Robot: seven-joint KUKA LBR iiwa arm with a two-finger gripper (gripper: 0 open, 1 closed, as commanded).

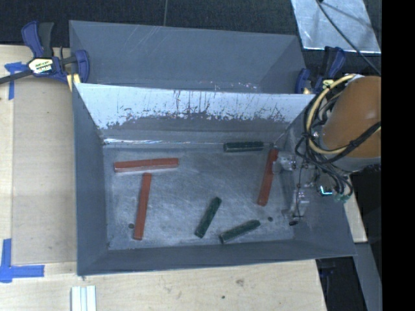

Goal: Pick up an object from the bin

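The gripper (296, 207) hangs by the right wall of the bin (194, 63), just beside a slanted red stick (266, 181); I cannot tell how its jaws stand

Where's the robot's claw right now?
In the camera view the gripper is at the right side of the bin, just right of a red stick that runs front to back; a dark green stick lies to its lower left.

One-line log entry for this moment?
gripper: at bin right side | nearest: tilted red-brown bar | held: nothing seen | rest: two red-brown bars, three dark green bars
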